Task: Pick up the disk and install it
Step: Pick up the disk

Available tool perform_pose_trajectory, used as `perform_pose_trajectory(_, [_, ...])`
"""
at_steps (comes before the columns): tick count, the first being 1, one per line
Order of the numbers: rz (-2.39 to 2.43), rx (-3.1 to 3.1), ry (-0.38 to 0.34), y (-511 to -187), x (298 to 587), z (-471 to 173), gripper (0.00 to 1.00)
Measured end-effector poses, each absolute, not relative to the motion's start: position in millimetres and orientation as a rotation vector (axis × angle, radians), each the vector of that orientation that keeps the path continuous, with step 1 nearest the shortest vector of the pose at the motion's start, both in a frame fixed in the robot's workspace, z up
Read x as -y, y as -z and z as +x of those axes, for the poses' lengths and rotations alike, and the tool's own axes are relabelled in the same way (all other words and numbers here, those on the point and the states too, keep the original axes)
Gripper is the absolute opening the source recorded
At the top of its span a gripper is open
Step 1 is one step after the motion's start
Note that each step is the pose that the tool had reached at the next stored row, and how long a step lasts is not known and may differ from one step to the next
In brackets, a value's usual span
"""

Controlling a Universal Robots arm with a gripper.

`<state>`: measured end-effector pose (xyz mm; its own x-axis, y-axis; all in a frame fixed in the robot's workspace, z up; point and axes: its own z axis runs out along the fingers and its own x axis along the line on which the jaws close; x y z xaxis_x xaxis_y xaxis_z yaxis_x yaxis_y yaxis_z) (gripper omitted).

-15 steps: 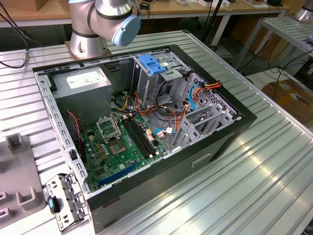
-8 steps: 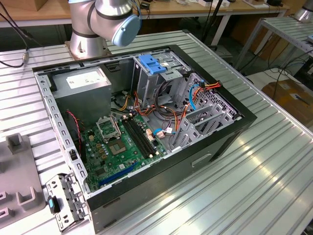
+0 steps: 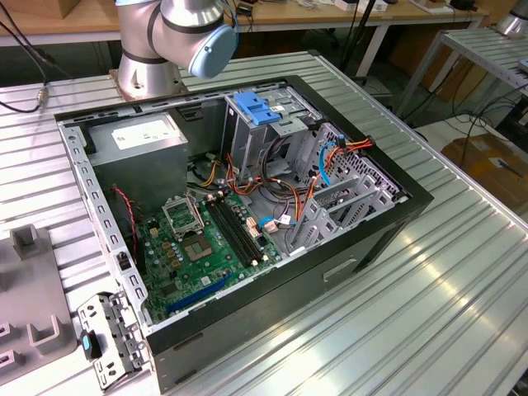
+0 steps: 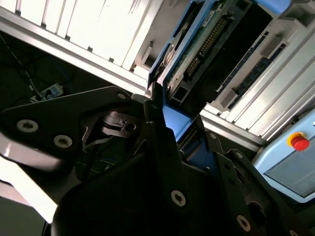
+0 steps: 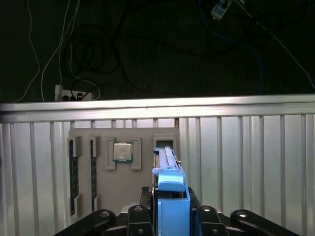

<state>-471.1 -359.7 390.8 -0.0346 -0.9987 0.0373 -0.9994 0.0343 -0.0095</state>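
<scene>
The disk [image 5: 171, 196] is seen edge-on in the first wrist view, its bright blue carrier rails standing between my black fingers [image 5: 140, 214]. My gripper [image 5: 171, 216] is shut on it. The disk's far end hangs over an empty slot [image 5: 165, 141] in a grey fixture tray [image 5: 128, 191]. In the second wrist view the disk [image 4: 202, 44] shows its green circuit board and a blue rail, running away from my gripper [image 4: 179, 130].
An open computer case [image 3: 396, 219] lies on the ribbed aluminium table [image 3: 445, 289], with a motherboard [image 3: 206, 239] and a drive cage topped by a blue latch [image 3: 256, 107]. The arm's base [image 3: 148, 58] stands behind it. The tray holds a processor [image 5: 122, 151] and memory sticks [image 5: 74, 167].
</scene>
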Motion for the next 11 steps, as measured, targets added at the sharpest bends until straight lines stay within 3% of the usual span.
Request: perform_pose_trajectory(11, [2.168, 2.244, -0.051, -395.2, 359.7, -471.1, 0.36])
